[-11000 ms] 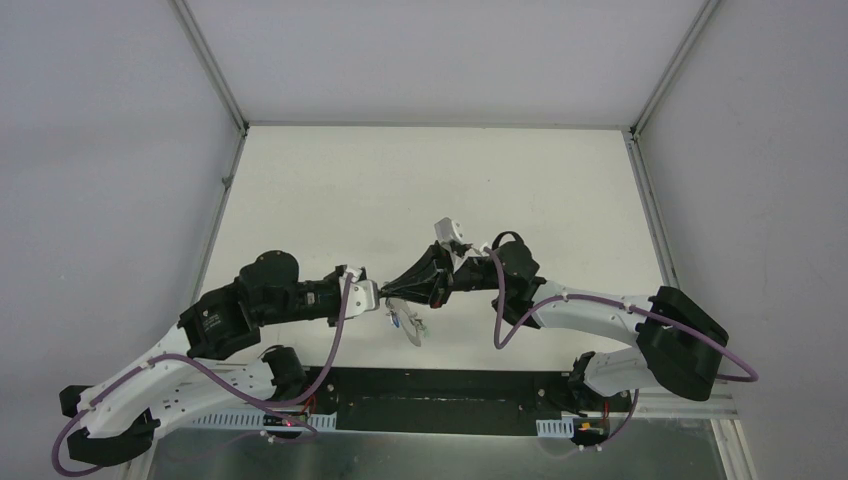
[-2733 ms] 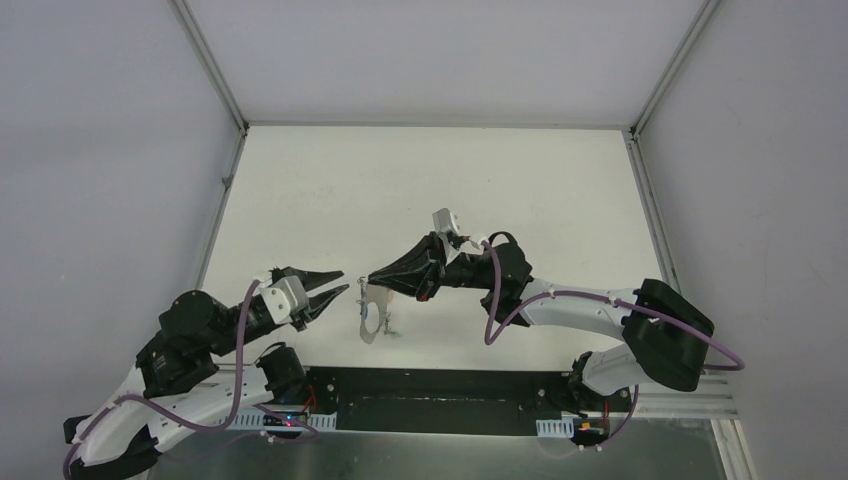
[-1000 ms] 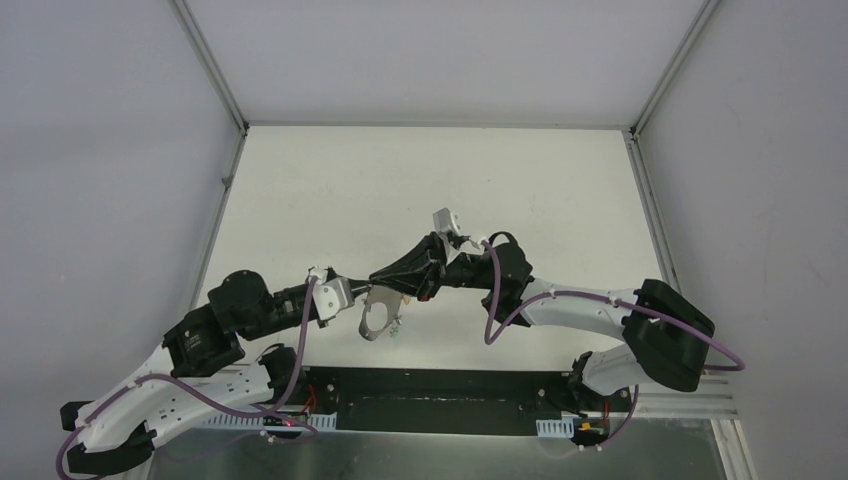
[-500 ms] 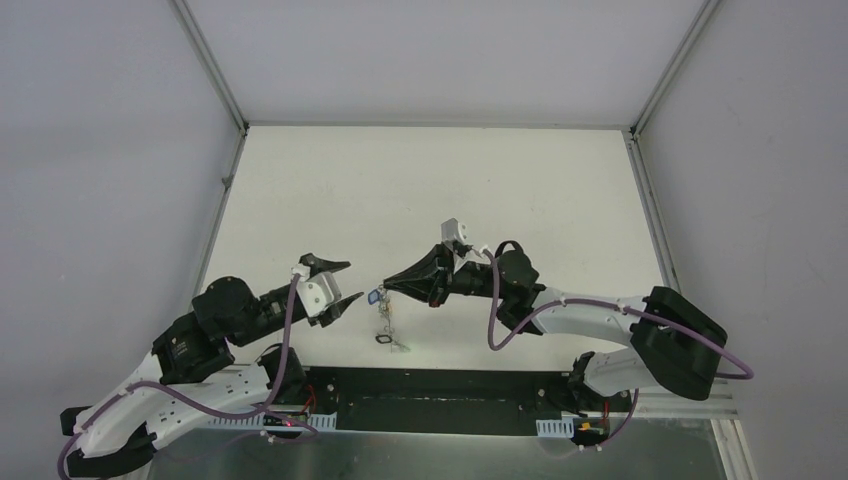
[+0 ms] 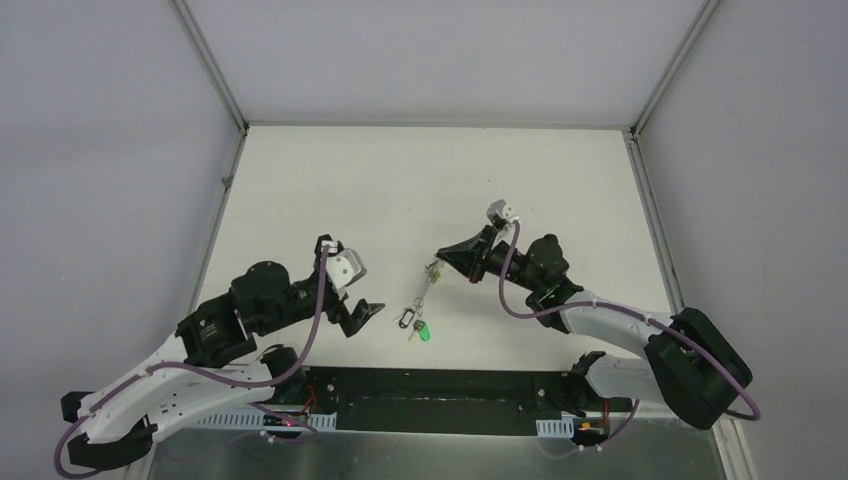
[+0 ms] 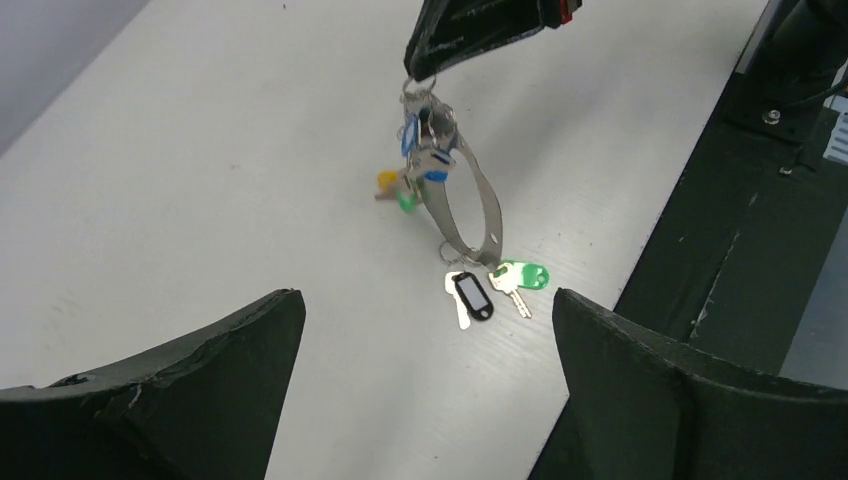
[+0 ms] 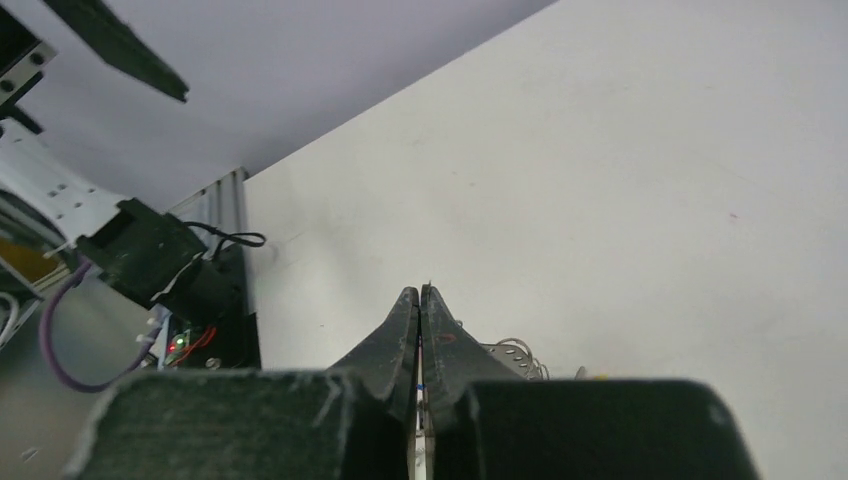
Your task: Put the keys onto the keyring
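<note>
Grey metal keyring (image 6: 489, 212), one, hangs pinched in the closed right gripper (image 6: 420, 75), its foot on the worktop (image 6: 200, 180) by the near edge. Keys (image 6: 410, 135), at least five: green-headed key (image 6: 530, 274), black-tagged key (image 6: 470, 297), others blue, yellow, green. Left gripper (image 5: 348, 278): spread wide, empty.

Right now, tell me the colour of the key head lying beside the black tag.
The key head is bright green, clearest in the left wrist view.

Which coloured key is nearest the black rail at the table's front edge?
The green-headed silver key lying flat at the grey metal keyring's low end, beside the black tag; the other coloured keys bunch under the right claw.
</note>
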Controlling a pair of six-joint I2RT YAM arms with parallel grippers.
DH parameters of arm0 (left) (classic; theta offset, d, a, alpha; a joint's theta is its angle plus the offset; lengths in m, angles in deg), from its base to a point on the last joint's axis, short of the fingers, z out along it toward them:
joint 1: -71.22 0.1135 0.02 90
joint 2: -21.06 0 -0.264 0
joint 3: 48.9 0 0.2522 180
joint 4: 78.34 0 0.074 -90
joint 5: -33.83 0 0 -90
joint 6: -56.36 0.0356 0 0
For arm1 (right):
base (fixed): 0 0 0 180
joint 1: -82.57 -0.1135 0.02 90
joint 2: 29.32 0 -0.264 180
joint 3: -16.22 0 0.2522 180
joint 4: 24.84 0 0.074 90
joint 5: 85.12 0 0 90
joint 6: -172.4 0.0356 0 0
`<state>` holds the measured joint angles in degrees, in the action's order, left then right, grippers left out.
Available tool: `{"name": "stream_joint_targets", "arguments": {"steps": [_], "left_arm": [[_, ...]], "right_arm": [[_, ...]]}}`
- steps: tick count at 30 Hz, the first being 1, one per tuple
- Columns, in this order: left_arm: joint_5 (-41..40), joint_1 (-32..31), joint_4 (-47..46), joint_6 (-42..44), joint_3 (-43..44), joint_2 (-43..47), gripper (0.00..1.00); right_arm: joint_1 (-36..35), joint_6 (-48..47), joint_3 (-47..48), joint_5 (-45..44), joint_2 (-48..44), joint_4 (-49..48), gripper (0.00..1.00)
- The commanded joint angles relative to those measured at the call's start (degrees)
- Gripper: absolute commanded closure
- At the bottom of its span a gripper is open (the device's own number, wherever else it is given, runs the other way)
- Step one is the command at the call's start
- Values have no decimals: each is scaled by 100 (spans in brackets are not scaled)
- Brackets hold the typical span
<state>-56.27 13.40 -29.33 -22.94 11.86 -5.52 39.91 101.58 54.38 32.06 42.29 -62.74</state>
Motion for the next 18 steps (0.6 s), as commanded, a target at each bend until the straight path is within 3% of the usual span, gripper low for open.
{"name": "stream_joint_targets", "arguments": {"steps": [1,3,7,8,9,10,13,18], "left_arm": [[-556,-51,-271,-1240,70,-446,1],[-651,-46,-358,-1549,-11,-635,1],[-575,-45,-638,-1849,-208,-1031,1],[-622,-41,-684,-1901,-234,-1120,1],[-676,-37,-723,-1951,-266,-1209,1],[-748,-32,-759,-2008,-295,-1292,1],[-858,105,-850,-2170,-415,-1421,1],[-355,869,-1030,-2369,-796,-1367,1]], "right_arm": [[574,70,-158,-352,-630,595,100],[811,-31,-198,-564,-881,1025,86],[1152,-31,-152,-793,-1360,1850,86],[1216,-262,-155,-960,-1452,1987,59],[1274,-349,-155,-1166,-1546,2111,45],[1329,-381,-154,-1240,-1624,2208,41],[1483,-423,-139,-1308,-1781,2475,33],[1687,-391,-118,-1396,-1809,2805,24]]}}
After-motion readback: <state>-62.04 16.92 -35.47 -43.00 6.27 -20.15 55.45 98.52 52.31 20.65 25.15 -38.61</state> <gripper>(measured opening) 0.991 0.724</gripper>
